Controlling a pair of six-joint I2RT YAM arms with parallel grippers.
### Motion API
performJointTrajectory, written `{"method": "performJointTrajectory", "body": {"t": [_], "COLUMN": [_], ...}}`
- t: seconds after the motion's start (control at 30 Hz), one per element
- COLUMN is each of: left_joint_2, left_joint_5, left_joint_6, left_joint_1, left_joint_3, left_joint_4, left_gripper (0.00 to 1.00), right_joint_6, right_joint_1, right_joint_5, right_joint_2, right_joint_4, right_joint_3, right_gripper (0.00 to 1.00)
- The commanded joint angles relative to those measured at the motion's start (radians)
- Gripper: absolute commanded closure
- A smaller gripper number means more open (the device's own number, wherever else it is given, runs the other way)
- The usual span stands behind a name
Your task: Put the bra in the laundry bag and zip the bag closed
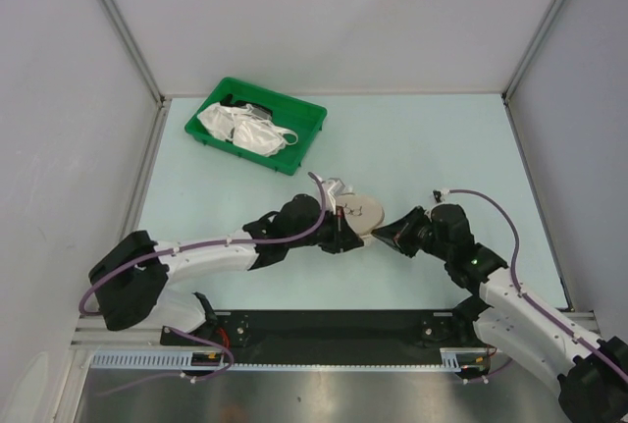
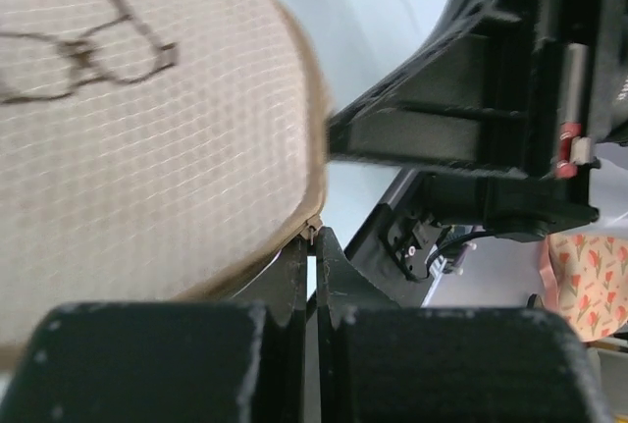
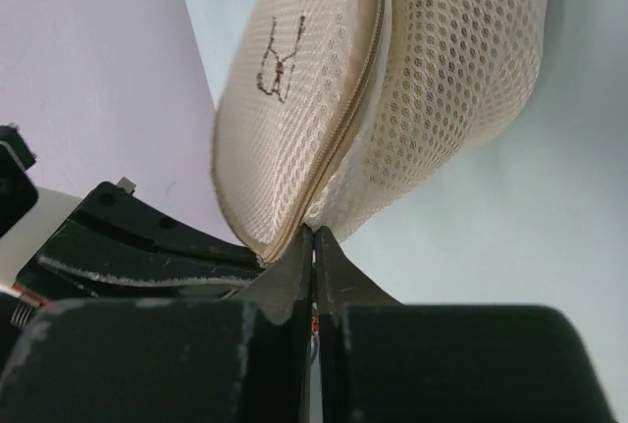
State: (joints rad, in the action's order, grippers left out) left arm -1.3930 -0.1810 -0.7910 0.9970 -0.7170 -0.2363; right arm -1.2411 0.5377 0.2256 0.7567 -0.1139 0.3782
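Left tool (image 2: 312,243) and right tool (image 3: 314,238) each clamp tight on the laundry bag (image 3: 294,138) rim; I judge zipping underway, needing a steady opposing pull.

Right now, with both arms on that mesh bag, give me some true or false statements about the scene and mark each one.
The laundry bag lies in the green tray. False: it is mid-table, between the two arms.
Both arms' jaws are shut on the bag's rim. True.
White bras lie in the tray. True.
The drawing on the bag is red. False: it is dark.
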Motion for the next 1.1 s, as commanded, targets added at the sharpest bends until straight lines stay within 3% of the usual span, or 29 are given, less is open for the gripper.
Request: {"method": "performJointTrajectory", "body": {"t": [0.0,0.2,0.33,0.47,0.53,0.57,0.67,0.77,0.9,1.07], "left_joint_2": [0.098,0.189,0.216,0.230,0.216,0.198,0.169,0.118,0.043,-0.001], "left_joint_5": [-0.006,-0.040,-0.077,-0.081,-0.083,-0.081,-0.058,-0.058,-0.069,-0.074], "left_joint_6": [0.042,0.154,0.177,0.128,0.104,0.078,0.038,0.006,0.010,0.009], "left_joint_1": [-0.109,-0.288,-0.293,-0.215,-0.161,-0.147,-0.104,-0.089,-0.063,-0.031], "left_joint_3": [0.062,0.108,0.108,0.085,0.070,0.059,0.036,0.013,-0.032,-0.071], "left_joint_4": [0.047,0.179,0.183,0.134,0.112,0.083,0.042,0.002,-0.017,-0.026], "left_gripper": [1.00,1.00,1.00,1.00,1.00,1.00,1.00,1.00,1.00,1.00], "right_joint_6": [0.060,0.187,0.264,0.364,0.411,0.422,0.428,0.404,0.290,0.167], "right_joint_1": [-0.065,-0.185,-0.254,-0.274,-0.266,-0.266,-0.243,-0.196,-0.110,-0.031], "right_joint_5": [-0.016,0.061,0.121,0.181,0.205,0.210,0.173,0.092,0.057,0.005], "right_joint_2": [-0.036,-0.014,0.058,0.197,0.257,0.268,0.236,0.130,-0.044,-0.097], "right_joint_4": [-0.029,-0.066,-0.053,-0.067,-0.107,-0.142,-0.220,-0.303,-0.311,-0.202], "right_joint_3": [0.021,0.068,0.123,0.234,0.298,0.312,0.329,0.297,0.216,0.136], "right_gripper": [1.00,1.00,1.00,1.00,0.91,0.72,0.46,0.34,0.32,0.35]}}
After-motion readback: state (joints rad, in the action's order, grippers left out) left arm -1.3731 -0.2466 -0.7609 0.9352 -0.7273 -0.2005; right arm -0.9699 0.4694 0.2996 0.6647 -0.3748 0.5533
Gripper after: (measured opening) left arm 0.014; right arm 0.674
